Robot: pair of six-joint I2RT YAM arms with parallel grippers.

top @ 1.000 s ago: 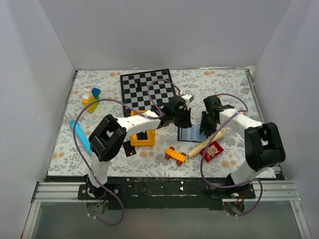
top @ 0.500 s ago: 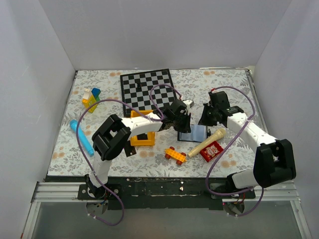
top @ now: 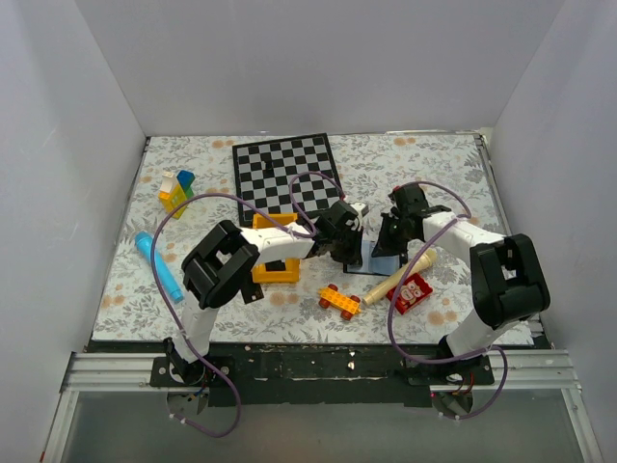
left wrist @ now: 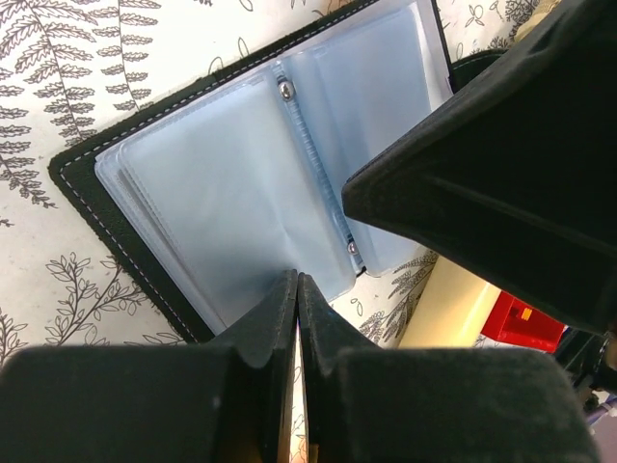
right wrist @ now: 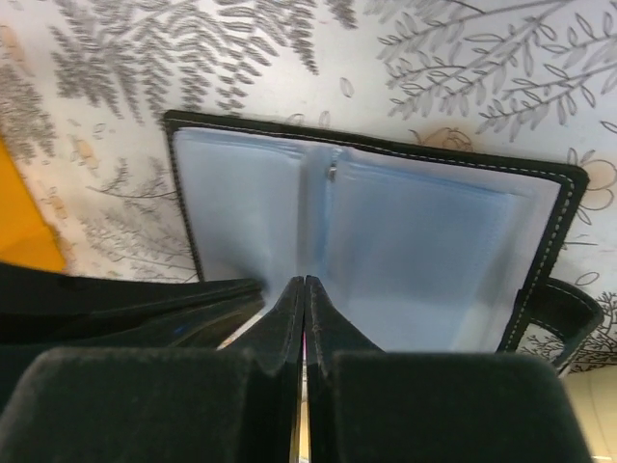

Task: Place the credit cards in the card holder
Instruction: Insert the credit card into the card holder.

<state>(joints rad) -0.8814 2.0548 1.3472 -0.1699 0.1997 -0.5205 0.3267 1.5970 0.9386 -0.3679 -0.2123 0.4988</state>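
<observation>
The opened card holder (left wrist: 222, 193) is flanked at 9 and 12 o'clock by the left gripper (left wrist: 297, 289) and right gripper (right wrist: 305, 294), both pinched shut; pocket insertion is expected next.

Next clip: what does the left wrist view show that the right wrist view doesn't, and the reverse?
Only the left wrist view: a red packet past the card holder. Only the right wrist view: a yellow-orange object at the left margin and the holder's looped tab in plain sight. Both: the holder lying open, blue-grey sleeves up, on the fern-print cover, with that arm's own jaws shut above it.
</observation>
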